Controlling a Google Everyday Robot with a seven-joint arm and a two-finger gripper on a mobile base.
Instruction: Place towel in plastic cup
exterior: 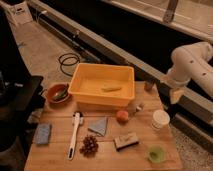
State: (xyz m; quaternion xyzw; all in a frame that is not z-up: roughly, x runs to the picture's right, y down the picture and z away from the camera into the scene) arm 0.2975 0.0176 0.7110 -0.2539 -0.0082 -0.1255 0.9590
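One arm enters from 2 o'clock, and its gripper (175, 95) hangs off the right edge of the desk (60, 161), clear of everything on it. Whether the gripper is apart or together cannot be told; nothing is seen in it.

The towel (99, 125), a grey-blue folded triangle, lies flat near the middle of the desk, just at 6 o'clock of the yellow tub (85, 82) and beside the white brush (74, 135). The plastic cup (156, 154), pale green and upright, stands in the corner at 5 o'clock. Seen from the towel it lies at 4 o'clock, well apart, with a brown block (125, 141) between them. A taller white cup (160, 119) stands at 12 o'clock of the green one.

Step in hand, as judged: the approach; the towel is not yet grasped. The next move calls for a long reach toward 8 o'clock, passing over the white cup and an orange fruit (122, 116), then a descent onto the towel.

No brand, label or writing can be read.
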